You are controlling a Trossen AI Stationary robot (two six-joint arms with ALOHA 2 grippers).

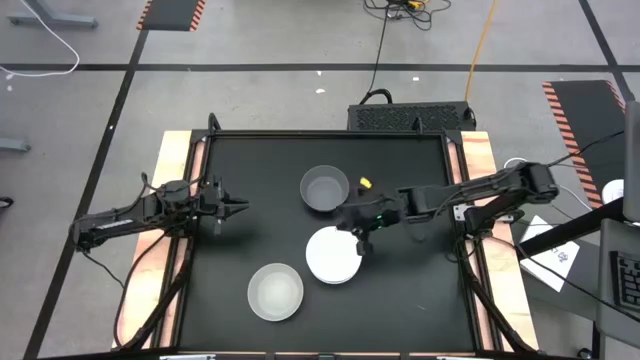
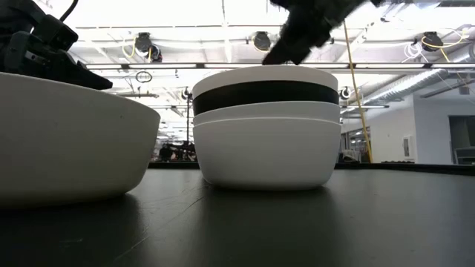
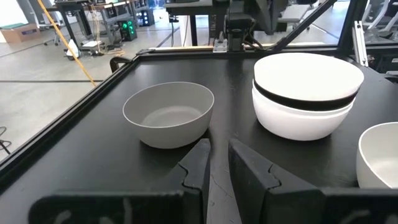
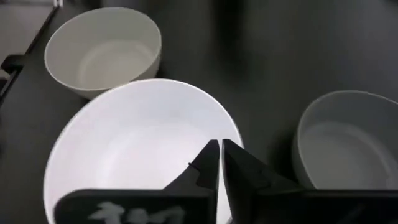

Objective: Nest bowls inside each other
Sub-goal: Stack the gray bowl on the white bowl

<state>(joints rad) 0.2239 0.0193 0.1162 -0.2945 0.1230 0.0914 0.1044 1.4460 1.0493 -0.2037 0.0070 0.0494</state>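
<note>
A stack of bowls [image 1: 333,256] stands mid-table: a white bowl on top [image 2: 265,74], a black one [image 2: 265,97] under it, and two white ones below. A grey bowl [image 1: 325,188] stands alone behind the stack. A translucent pale bowl [image 1: 275,291] stands alone toward the near edge. My right gripper [image 4: 219,152] is shut. It hovers just over the top bowl's inside, near its rim [image 2: 267,61], and I see no touch. My left gripper [image 1: 238,207] is slightly open and empty at the table's left, pointing toward the grey bowl [image 3: 168,115].
The black table top has a raised frame [image 1: 190,200] along its sides. There is open black surface between my left gripper and the bowls, and to the right of the stack [image 1: 420,280]. Cables and a black box [image 1: 410,117] lie beyond the far edge.
</note>
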